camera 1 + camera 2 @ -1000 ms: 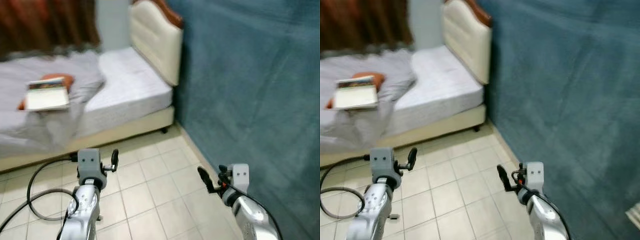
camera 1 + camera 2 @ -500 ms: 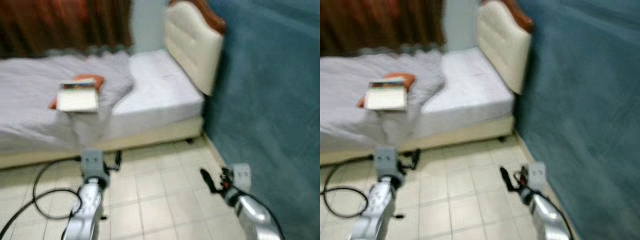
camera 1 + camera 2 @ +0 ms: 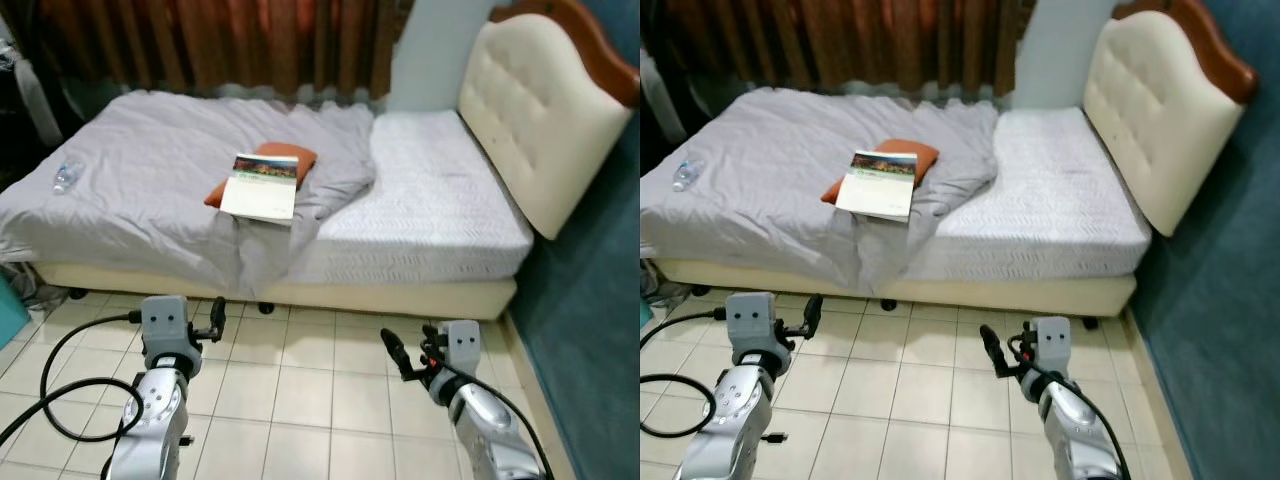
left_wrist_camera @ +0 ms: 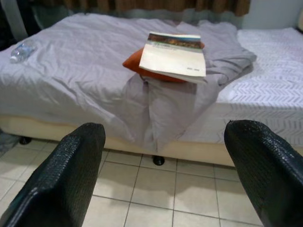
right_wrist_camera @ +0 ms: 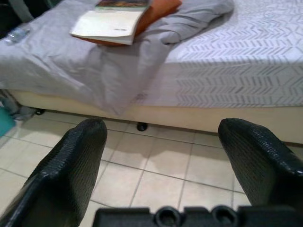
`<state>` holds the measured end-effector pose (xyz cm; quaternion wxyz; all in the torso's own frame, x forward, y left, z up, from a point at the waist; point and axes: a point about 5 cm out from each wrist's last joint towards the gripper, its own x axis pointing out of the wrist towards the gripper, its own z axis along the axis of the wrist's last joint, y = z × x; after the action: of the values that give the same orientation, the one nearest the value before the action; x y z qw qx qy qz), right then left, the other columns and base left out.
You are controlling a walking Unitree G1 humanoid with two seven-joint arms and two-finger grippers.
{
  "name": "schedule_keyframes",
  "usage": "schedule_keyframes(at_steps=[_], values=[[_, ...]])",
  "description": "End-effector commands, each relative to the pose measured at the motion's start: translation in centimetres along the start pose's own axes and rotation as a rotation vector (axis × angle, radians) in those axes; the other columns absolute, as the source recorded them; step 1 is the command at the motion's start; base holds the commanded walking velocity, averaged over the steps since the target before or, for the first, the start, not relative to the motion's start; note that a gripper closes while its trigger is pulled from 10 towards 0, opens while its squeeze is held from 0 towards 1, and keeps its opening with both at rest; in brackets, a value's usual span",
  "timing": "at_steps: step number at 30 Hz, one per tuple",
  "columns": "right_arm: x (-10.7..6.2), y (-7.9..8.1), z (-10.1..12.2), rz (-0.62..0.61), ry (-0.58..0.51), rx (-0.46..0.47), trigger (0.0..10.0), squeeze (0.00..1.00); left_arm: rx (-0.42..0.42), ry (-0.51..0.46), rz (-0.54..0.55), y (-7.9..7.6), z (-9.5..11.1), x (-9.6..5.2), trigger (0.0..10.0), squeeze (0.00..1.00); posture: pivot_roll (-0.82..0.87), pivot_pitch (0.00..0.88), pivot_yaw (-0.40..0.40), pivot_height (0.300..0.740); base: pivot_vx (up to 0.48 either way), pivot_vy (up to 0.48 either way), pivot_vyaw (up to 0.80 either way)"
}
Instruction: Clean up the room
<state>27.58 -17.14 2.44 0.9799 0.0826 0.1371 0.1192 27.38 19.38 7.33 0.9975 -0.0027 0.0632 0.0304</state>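
Observation:
A grey blanket (image 3: pixel 150 190) covers the left part of a bed (image 3: pixel 440 200). On it lies a closed book (image 3: pixel 262 186), resting on an orange cushion (image 3: pixel 290 154). A clear plastic bottle (image 3: pixel 65 176) lies near the blanket's left edge. My left gripper (image 3: pixel 215 318) hovers over the tiled floor in front of the bed, open and empty; the left wrist view has the book (image 4: pixel 174 56) between its fingers (image 4: pixel 71 175). My right gripper (image 3: pixel 410 350) is held at the same height, also open and empty, facing the bed's side (image 5: pixel 213 118).
A cream padded headboard (image 3: pixel 545 110) stands at the right, beside a blue wall (image 3: pixel 600 340). Dark red curtains (image 3: pixel 200 40) hang behind the bed. A black cable (image 3: pixel 60 380) loops in the air at the left. A teal object (image 3: pixel 8 310) sits at the left edge.
The whole view has swung left and sharpened, bringing the bed and book towards the centre and the bottle into view at the far left. Both arms keep the same pose relative to me.

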Motion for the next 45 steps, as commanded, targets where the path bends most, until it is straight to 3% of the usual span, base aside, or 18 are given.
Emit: schedule_keyframes(at_steps=[1,13,15,16,18,22,23,26,29,30,31,40,41,42,45], values=[[0.2,-0.3,0.5,-0.018,-0.019,0.004,10.0,0.0,0.001,-0.003,-0.01,-0.1,0.1,0.1,10.0,0.0,0.14,0.0,-0.031,0.74,0.442,0.0,0.0],[0.4,0.0,0.9,0.006,-0.04,-0.02,10.0,0.0,-0.024,-0.001,-0.012,-0.4,0.0,0.1,10.0,0.0,0.13,0.0,-0.038,0.74,0.433,0.06,0.5],[0.3,-0.3,2.8,-0.034,-0.179,0.003,10.0,0.0,-0.028,-0.015,-0.015,-0.4,0.2,0.1,10.0,0.0,0.14,0.0,-0.038,0.74,0.414,0.122,0.67],[0.3,-0.3,2.8,-0.034,-0.179,0.003,10.0,0.0,-0.028,-0.015,-0.015,-0.4,0.2,0.1,10.0,0.0,0.14,0.0,-0.038,0.74,0.412,0.244,0.67],[0.4,-0.3,4.7,-0.052,-0.281,-0.008,10.0,0.0,-0.035,-0.047,-0.015,-0.3,0.6,0.1,10.0,0.0,0.13,0.0,-0.034,0.74,0.414,0.242,0.66],[1.4,0.8,4.7,-0.017,-0.211,-0.048,10.0,0.0,-0.043,-0.069,-0.032,-0.4,1.0,0.0,10.0,0.0,0.14,0.0,-0.034,0.74,0.414,0.242,0.75],[1.5,1.2,4.4,0.001,-0.189,-0.034,10.0,1.0,-0.042,-0.069,-0.04,-0.5,1.0,0.0,10.0,1.0,0.14,0.0,-0.034,0.74,0.412,0.24,0.8],[1.6,2.2,4.0,0.048,-0.179,-0.04,10.0,1.0,-0.038,-0.071,-0.056,-0.7,1.1,0.0,10.0,1.0,0.14,0.0,-0.035,0.74,0.414,0.242,0.74],[1.6,2.0,3.3,0.02,-0.151,-0.03,10.0,1.0,-0.042,-0.058,-0.046,-0.6,0.9,0.0,10.0,1.0,0.14,0.0,-0.037,0.74,0.43,0.0,0.0],[1.6,1.9,3.2,0.015,-0.146,-0.034,10.0,0.96,-0.042,-0.057,-0.047,-0.5,0.9,0.0,10.0,1.0,0.14,0.0,-0.037,0.74,0.439,0.0,0.0],[1.5,1.8,3.2,0.008,-0.142,-0.038,10.0,0.0,-0.041,-0.055,-0.047,-0.5,0.9,0.0,10.0,1.0,0.14,0.0,-0.037,0.74,0.439,0.0,0.0],[1.5,1.3,2.9,-0.002,-0.108,-0.01,10.0,0.0,-0.058,-0.045,-0.068,-0.4,0.7,-0.1,10.0,1.0,0.14,0.0,-0.039,0.74,0.451,0.0,-0.44],[1.5,1.3,2.9,-0.001,-0.108,-0.01,10.0,0.0,-0.057,-0.046,-0.069,-0.4,0.7,-0.1,10.0,0.76,0.14,0.0,-0.039,0.74,0.458,0.0,-0.8],[1.5,1.4,2.8,0.004,-0.105,-0.017,10.0,0.0,-0.051,-0.048,-0.068,-0.4,0.8,-0.1,10.0,0.0,0.14,0.0,-0.039,0.74,0.458,0.0,-0.8],[1.5,1.5,2.8,0.01,-0.102,-0.027,10.0,0.0,-0.041,-0.05,-0.067,-0.4,0.8,-0.1,10.0,0.0,0.14,0.0,-0.039,0.74,0.458,0.0,-0.8]])
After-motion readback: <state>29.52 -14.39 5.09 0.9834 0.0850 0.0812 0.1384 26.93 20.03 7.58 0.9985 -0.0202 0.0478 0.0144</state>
